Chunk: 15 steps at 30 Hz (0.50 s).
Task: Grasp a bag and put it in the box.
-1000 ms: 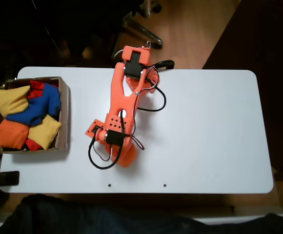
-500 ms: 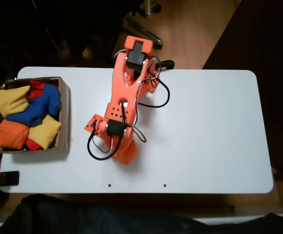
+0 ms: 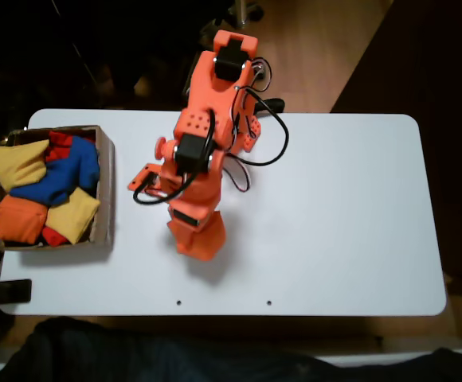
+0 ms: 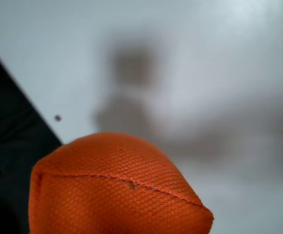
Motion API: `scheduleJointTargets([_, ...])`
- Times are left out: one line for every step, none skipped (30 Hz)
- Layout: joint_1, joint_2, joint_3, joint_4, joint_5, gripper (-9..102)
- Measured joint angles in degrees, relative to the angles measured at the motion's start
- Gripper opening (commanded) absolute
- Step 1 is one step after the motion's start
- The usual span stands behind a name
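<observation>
In the wrist view, one orange bag (image 4: 117, 187) sits close to the lens at the lower left of the frame, its woven cloth and a stitched seam sharp, raised above the blurred white desk (image 4: 219, 58); a soft shadow lies on the desk behind it and one small dark dot marks the surface near the desk's edge at the left. The gripper's fingers are not visible there, but they are pinching the bag. In the fixed view from above, the single orange arm (image 3: 207, 135) reaches from the upper centre of the frame down toward the middle, and its lower end (image 3: 197, 232), where gripper and bag blend in the same orange, hangs over the bare desk (image 3: 342, 215). Farther off, at the left edge of the frame, one brown cardboard box (image 3: 103, 191) rests on the desk, well apart from the arm. Inside it lie two yellow beanbags (image 3: 17, 161), one blue beanbag (image 3: 60, 177), one orange beanbag (image 3: 19, 219), and red cloth (image 3: 59, 143) showing in two places.
</observation>
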Motion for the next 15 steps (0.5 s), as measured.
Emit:
scheduleJointTargets([0.26, 1.49, 0.00, 0.35, -0.26, 11])
scheduleJointTargets([0.62, 3.16, 0.09, 0.79, -0.62, 11])
scheduleJointTargets([0.88, 4.48, 0.09, 1.14, -0.97, 11])
scheduleJointTargets([1.14, 5.89, 0.09, 1.58, -1.49, 11])
scheduleJointTargets([1.32, 7.29, 0.09, 2.02, -1.67, 11])
scheduleJointTargets([1.49, 8.61, 0.09, 2.46, -2.02, 11])
scheduleJointTargets([1.58, 9.93, 0.09, 2.81, -2.20, 11])
scheduleJointTargets([1.58, 11.34, 0.09, 3.16, -2.55, 11])
scheduleJointTargets([1.76, 12.57, 0.09, 3.43, -2.81, 11])
scheduleJointTargets([1.93, 13.80, 0.09, 3.60, -3.16, 11])
scheduleJointTargets([2.11, 14.94, 0.09, 3.78, -3.52, 11])
scheduleJointTargets([2.37, 16.08, 0.09, 3.87, -3.87, 11])
scheduleJointTargets([2.72, 16.96, 0.09, 3.96, -4.13, 11])
scheduleJointTargets([3.08, 17.84, 0.09, 3.96, -4.48, 11])
scheduleJointTargets([3.34, 18.72, 0.09, 3.96, -4.92, 11])
